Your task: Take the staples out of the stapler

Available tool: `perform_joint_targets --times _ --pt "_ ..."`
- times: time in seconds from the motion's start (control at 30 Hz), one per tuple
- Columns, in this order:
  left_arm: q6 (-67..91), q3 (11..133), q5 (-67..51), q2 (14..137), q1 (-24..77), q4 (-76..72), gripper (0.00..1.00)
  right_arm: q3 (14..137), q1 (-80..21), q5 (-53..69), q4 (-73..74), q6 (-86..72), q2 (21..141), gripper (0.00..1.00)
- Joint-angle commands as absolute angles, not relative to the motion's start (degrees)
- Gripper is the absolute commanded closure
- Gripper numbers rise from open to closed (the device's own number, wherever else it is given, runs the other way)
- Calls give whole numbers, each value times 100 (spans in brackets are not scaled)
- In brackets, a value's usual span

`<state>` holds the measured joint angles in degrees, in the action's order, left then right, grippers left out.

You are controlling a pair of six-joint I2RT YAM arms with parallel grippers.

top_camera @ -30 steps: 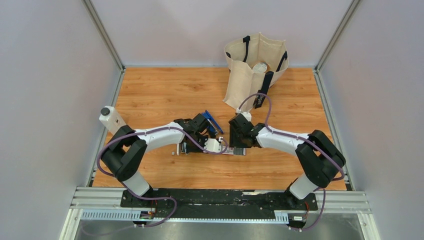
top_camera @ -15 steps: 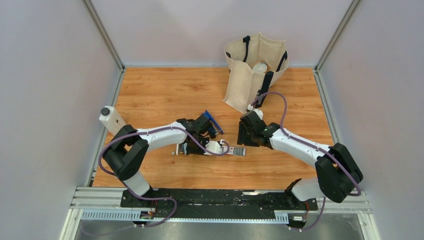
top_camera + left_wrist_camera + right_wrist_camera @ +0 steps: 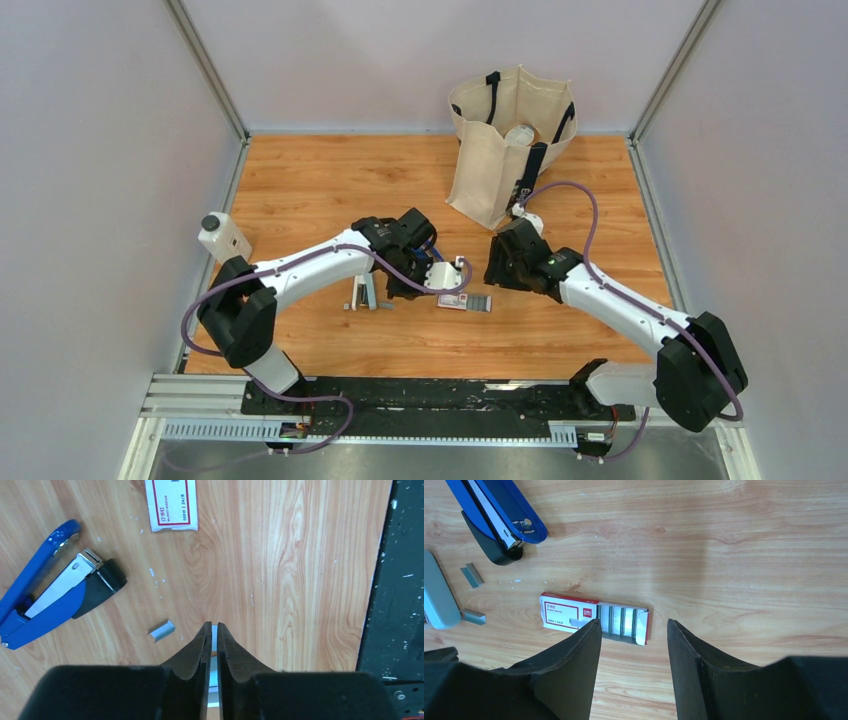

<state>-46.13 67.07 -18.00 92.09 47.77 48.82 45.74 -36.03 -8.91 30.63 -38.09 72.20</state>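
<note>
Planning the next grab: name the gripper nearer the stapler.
Left. The left gripper sits beside the stapler; the right gripper is farther off, above the staple box.

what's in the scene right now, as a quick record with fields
stapler: hinged open, lying on the table, in no gripper
left gripper: jaws almost shut, beside a loose strip
right gripper: open, above the staple box
staple box: tray slid partly out, strips inside
loose staples: short strips on the wood near the stapler
</note>
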Motion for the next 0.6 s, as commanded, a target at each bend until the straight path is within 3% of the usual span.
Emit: perform_joint_targets --times 0.0,0.1,0.23,0.3,0.37,0.5,0.53,0.57 --pt "-4578 7031 -1839 9166 4816 5457 75 4535 -3481 -941 3094 -3762 7031 45" --pt "-4815 6743 -1154 9194 4816 5406 57 4518 -3437 -932 3111 -3744 6979 45" --pt "-5018 6285 -634 8852 4816 5151 57 4491 -3358 -914 3111 -3727 6908 44" --pt "-4992 6380 -589 8492 4816 5246 52 4491 -3322 -888 3120 -3718 6899 44" --pt "-5018 6722 -572 7983 4808 5615 15 4500 -3305 -888 3138 -3709 6891 44" --pt "-4571 6601 -18 7225 4317 4862 14 4482 -3252 -888 3103 -3726 6899 44" --pt "-4736 6670 209 7338 4298 5165 17 4491 -3243 -862 3103 -3727 6899 44" --pt "-4929 6871 281 7548 4307 5525 29 4500 -3243 -853 3103 -3744 6882 44"
